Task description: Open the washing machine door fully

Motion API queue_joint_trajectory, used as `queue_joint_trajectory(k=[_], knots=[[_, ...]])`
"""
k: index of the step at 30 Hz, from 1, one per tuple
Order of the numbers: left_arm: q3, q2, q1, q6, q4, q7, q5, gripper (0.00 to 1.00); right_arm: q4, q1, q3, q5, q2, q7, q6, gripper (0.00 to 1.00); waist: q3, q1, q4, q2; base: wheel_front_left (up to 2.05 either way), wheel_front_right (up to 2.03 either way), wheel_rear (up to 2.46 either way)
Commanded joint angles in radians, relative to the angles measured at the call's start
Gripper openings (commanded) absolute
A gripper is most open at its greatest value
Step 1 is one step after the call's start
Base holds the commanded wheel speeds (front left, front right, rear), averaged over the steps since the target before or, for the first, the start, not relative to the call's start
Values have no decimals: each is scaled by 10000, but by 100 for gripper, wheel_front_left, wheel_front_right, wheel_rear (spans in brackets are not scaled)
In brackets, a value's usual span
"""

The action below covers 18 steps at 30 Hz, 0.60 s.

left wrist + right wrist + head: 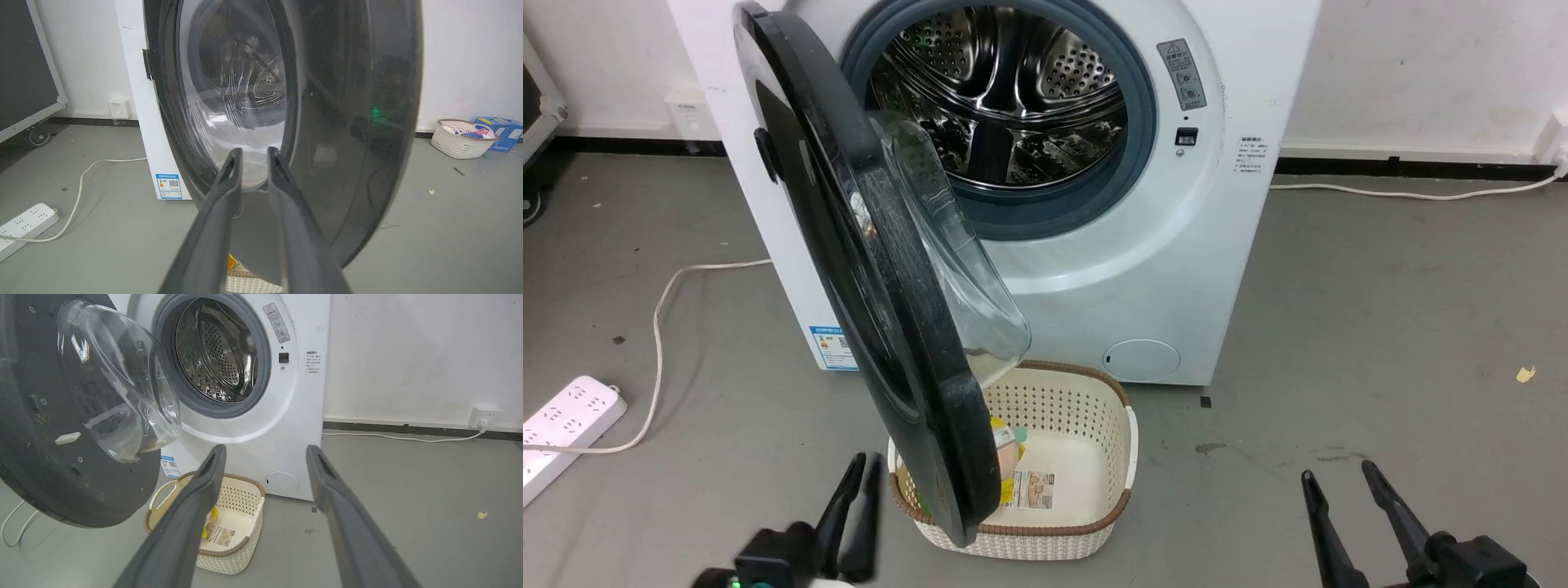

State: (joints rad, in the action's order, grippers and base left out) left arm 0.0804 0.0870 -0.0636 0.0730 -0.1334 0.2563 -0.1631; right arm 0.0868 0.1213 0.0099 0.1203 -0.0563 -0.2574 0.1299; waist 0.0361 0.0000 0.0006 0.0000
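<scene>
At lower left of the head view, noted left gripper (867, 461): two fingers close together, narrow gap at the tips, nothing between them. Slim profile, judged suited to nudging or hooking rather than grasping. Positioned just beside the lower outer face of the washing machine door (898, 343); contact not confirmable. Found door at centre-left of frame, hinged on the machine's left side, swung out roughly edge-on to the camera, glass bowl facing back toward the steel drum (1005, 98); judged about half open, not fully. Remaining swing toward frame left, onto the left gripper's own side, hence a hook over the rim or a push on the inner face judged necessary. At lower right, right gripper (1338, 472) spread wide, empty, well apart from the door, on the inner-face side. Below the door's bottom edge, white basket (1054, 543) on the floor; clearance there worth watching. Far left, power strip (568, 420) and cable (658, 343), low on the floor.
</scene>
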Motion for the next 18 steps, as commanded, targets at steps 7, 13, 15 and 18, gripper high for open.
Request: queue_joint_trajectory(k=[7,13,15,18], knots=[[-1144,-247,445,-513,2095,54,-397,0,-200,-116,-109,140,59,-43,8,100,-40,0,102,0,0,0,0],[-1726,-340,2082,-385,4300,54,-1058,0,-213,-226,6,214,60,-43,8,100,-58,0,79,0,0,0,0],[-1432,-345,2410,-313,4557,54,-1449,0,-195,-231,36,216,60,-43,8,100,-48,0,51,0,0,0,0],[-660,-348,2695,-163,4755,-250,-1358,0,-166,-248,65,326,60,-43,8,100,-51,0,-3,0,0,0,0]])
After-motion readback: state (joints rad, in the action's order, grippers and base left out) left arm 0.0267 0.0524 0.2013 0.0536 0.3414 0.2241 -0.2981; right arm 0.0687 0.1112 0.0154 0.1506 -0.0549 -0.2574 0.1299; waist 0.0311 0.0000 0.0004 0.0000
